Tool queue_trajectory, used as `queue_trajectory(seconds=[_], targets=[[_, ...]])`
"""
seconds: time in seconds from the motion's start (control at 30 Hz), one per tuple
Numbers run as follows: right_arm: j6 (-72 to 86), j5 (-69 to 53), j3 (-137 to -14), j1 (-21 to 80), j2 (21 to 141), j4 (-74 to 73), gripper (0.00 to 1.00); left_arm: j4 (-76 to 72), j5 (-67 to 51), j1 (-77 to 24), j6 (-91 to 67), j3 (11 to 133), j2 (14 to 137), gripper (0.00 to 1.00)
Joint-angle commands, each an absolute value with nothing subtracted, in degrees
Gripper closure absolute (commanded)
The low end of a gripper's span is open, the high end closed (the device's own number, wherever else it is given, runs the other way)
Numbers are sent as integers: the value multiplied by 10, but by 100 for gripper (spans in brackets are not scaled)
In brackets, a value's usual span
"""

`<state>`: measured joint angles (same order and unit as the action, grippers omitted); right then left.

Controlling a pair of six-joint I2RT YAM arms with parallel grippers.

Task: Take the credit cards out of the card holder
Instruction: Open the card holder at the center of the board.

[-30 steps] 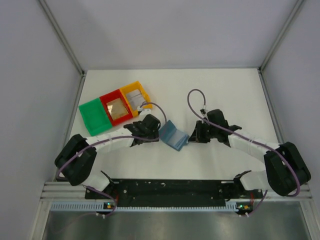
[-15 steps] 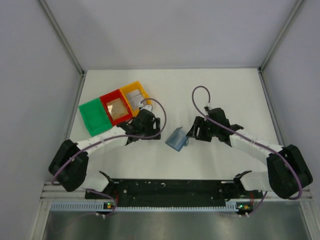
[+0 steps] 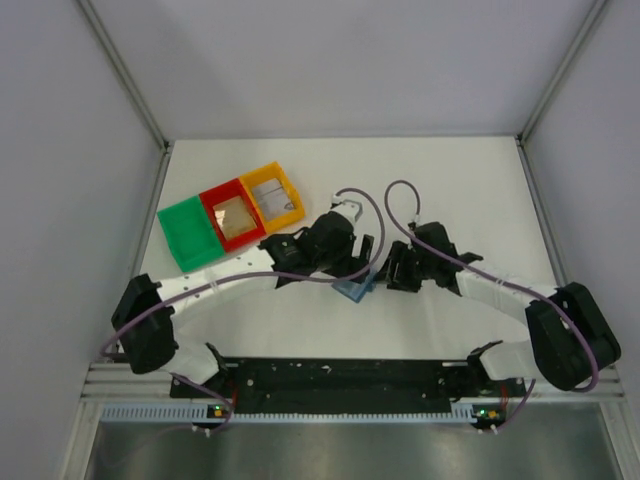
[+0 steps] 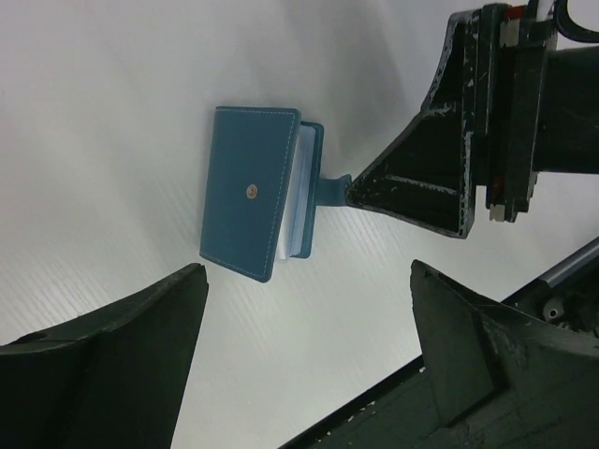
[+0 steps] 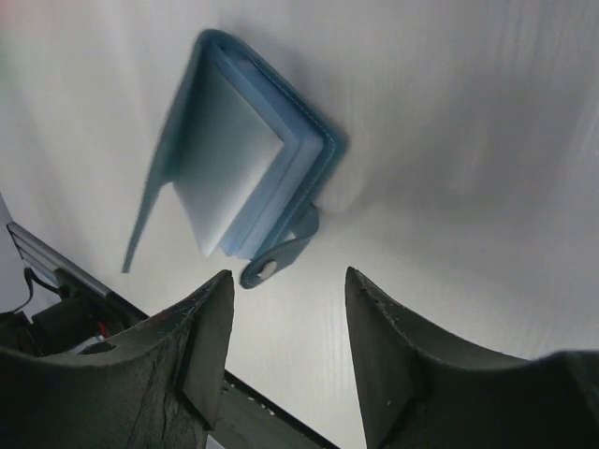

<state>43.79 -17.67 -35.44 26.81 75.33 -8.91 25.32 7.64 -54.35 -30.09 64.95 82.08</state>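
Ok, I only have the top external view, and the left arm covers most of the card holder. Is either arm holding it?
Observer: No. The left wrist view shows the card holder lying on the table, with the left fingers spread wide and not closed on it.
Operator: Is it shut?
Observer: Partly open. In the right wrist view one panel stands away from the pale inner pockets.
Operator: And the strap?
Observer: Its snap tab lies by the tips of the open right fingers, not clamped.
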Motion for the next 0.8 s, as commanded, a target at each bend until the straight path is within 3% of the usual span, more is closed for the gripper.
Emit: queue_trajectory(seconds=[0.0,0.1,0.33,0.53,0.77], targets=[[441,-206,-323,263,773,-58,52,288,95,-553,-273,698,875,7],[446,-211,-316,263,786,-37,55,290,91,-554,-259,714,901,8],[457,-184,-301,261,775,-41,75,280,83,-555,-258,722,949,10],[452,-163,-298,258,780,-40,99,269,91,-555,-250,743,992,11],[428,-183,-309,258,768,-40,100,308,182,-556,-257,778,1052,16]])
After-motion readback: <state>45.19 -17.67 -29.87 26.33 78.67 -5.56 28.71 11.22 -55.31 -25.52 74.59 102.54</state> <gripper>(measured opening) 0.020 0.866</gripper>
